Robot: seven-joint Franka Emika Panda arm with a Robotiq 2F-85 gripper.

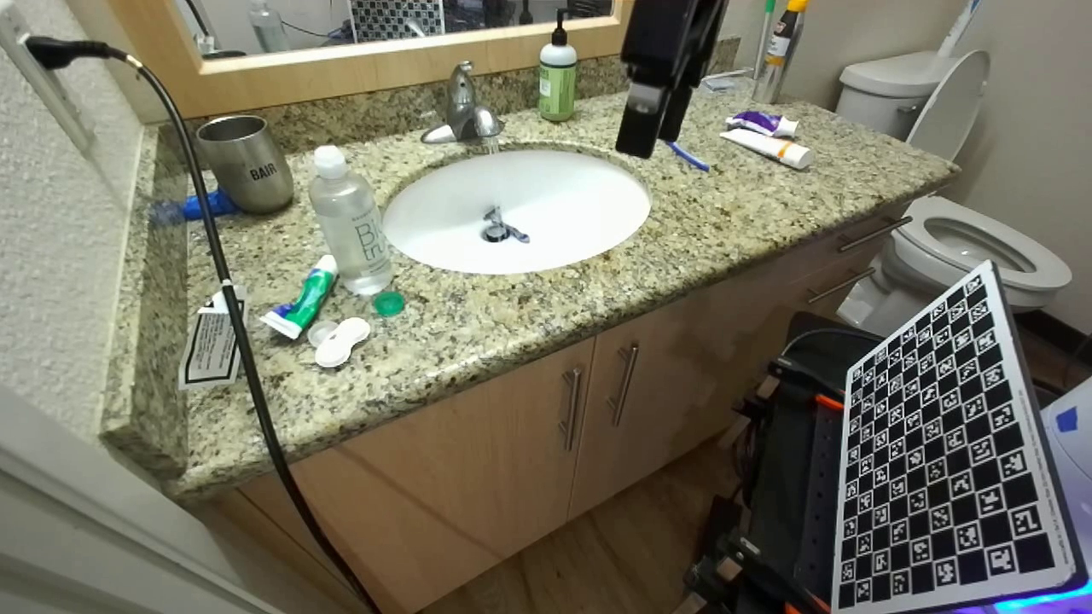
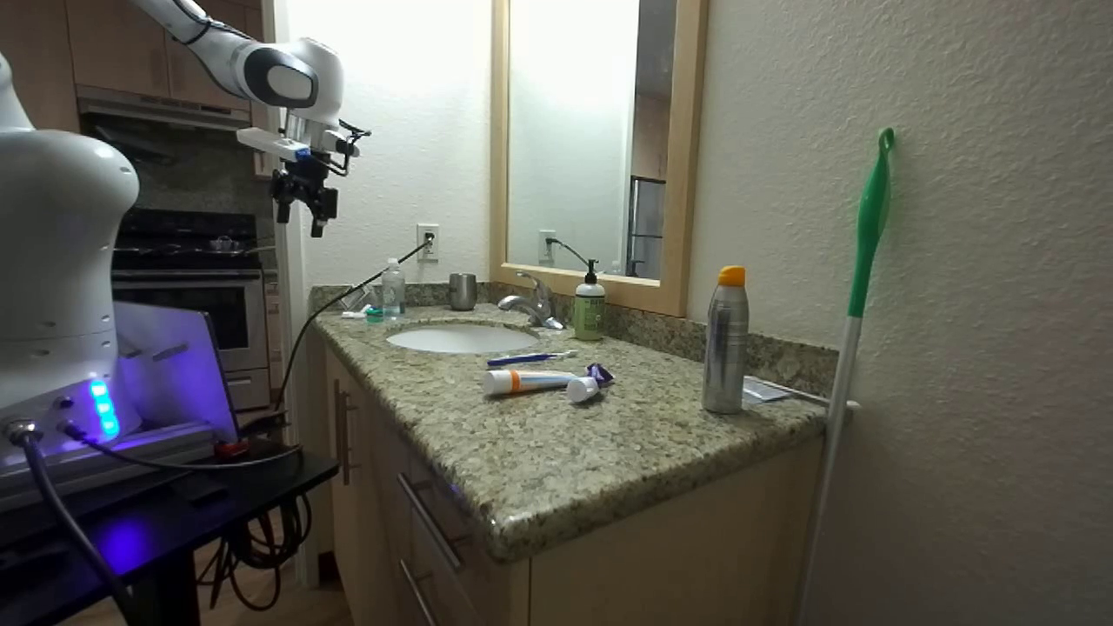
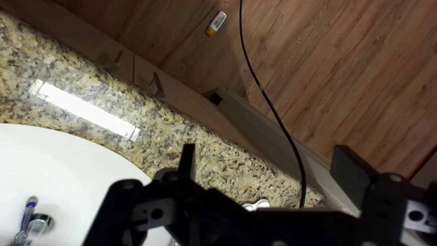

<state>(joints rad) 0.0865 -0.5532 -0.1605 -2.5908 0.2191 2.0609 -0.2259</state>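
While the gripper (image 3: 266,160) hangs spread wide and empty, we see the white lens case (image 3: 260,205) at lower centre of the wrist view, framed between the fingers (image 3: 351,174) but well apart, long axis running nearly sideways.

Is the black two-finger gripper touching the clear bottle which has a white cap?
Apart. In an exterior view, the black gripper hangs higher than the clear bottle, off to one side, with pale wall visible between them.
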